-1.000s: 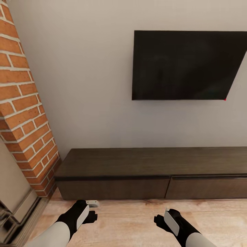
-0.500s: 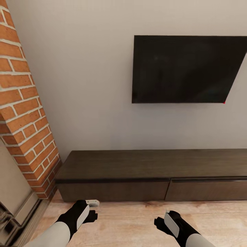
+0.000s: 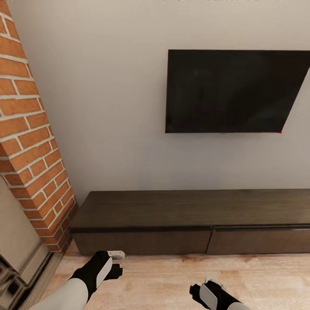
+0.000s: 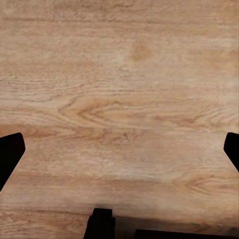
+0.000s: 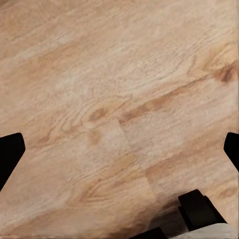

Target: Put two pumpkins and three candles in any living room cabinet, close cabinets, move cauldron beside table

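The long, low dark brown cabinet [image 3: 172, 206] stands against the wall ahead, and both of its visible drawer fronts [image 3: 142, 241] are shut. My left gripper [image 3: 114, 263] hovers over the wooden floor just in front of the cabinet's left end. It is open with nothing in it, its fingertips [image 4: 10, 154] spread wide over bare planks. My right gripper [image 3: 206, 289] hangs low near the picture's bottom edge, also open and empty, with its fingertips [image 5: 10, 154] far apart. Pumpkins, candles, cauldron and table are out of view.
A brick fireplace column [image 3: 30, 142] rises at the left, close to the cabinet's left end. A black TV [image 3: 232, 92] hangs on the wall above the cabinet. Light wood floor [image 3: 172, 275] runs between me and the cabinet.
The head camera has tilted up slightly, so the TV and cabinet sit lower in the picture. My right gripper has dropped toward the bottom edge. The left gripper holds its place.
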